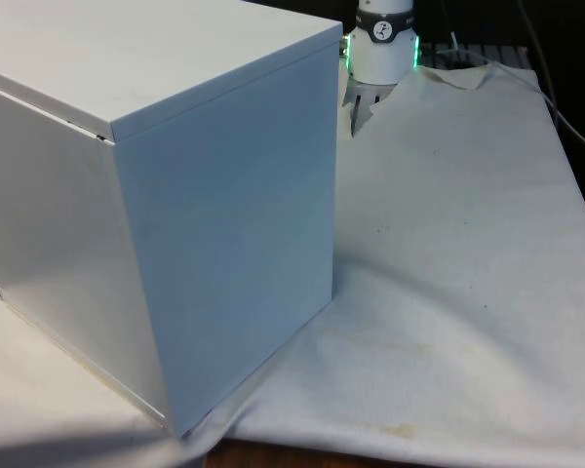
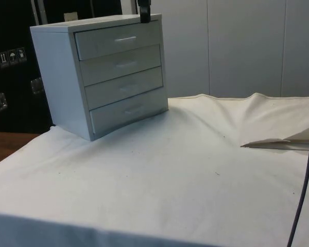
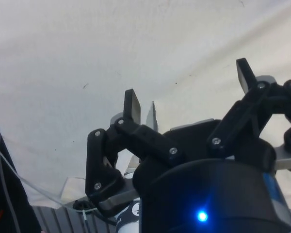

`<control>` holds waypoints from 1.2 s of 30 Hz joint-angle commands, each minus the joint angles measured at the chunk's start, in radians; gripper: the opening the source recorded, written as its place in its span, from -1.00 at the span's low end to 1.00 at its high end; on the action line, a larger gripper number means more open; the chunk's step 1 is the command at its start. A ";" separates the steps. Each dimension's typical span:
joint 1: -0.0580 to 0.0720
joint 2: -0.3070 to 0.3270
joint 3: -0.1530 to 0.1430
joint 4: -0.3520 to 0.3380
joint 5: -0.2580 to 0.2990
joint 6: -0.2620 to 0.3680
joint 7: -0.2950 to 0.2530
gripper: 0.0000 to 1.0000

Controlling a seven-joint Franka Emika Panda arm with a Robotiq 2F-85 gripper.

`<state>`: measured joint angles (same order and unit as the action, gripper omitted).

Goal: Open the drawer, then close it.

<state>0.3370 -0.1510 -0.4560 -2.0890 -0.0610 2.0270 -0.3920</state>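
White chest of drawers — all four drawers flush.
Gripper fingers released, spread wide, nothing between them — white cloth lies beyond the fingertips.

— What does the robot's body look like from across the table?

— The arm's base is a white, rounded cylinder with a black band near its top and a green glow at both edges.

— And the gripper?

— Mostly black. Its two fingers are flat, narrow blades with squared tips, each carried on angular black linkage bars. Small silver screws sit at the joints of those bars. Behind them the housing is a broad, dark, rounded body.

— Any cables?

— A thin grey cable runs beside the gripper. In the side view, one dark finger tip shows as a short black bar.
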 commanded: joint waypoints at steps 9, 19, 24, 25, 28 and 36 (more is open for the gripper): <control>-0.001 -0.015 -0.024 -0.015 -0.001 0.031 -0.081 1.00; 0.000 -0.009 -0.041 -0.008 0.000 0.032 -0.147 1.00; 0.000 -0.010 -0.045 -0.011 0.000 0.044 -0.184 1.00; 0.000 -0.009 -0.044 -0.011 0.000 0.044 -0.190 1.00; 0.000 -0.008 -0.044 -0.010 0.000 0.044 -0.198 1.00; 0.000 0.001 -0.044 -0.008 0.000 0.044 -0.240 1.00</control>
<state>0.3370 -0.1500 -0.5000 -2.0970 -0.0610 2.0710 -0.6320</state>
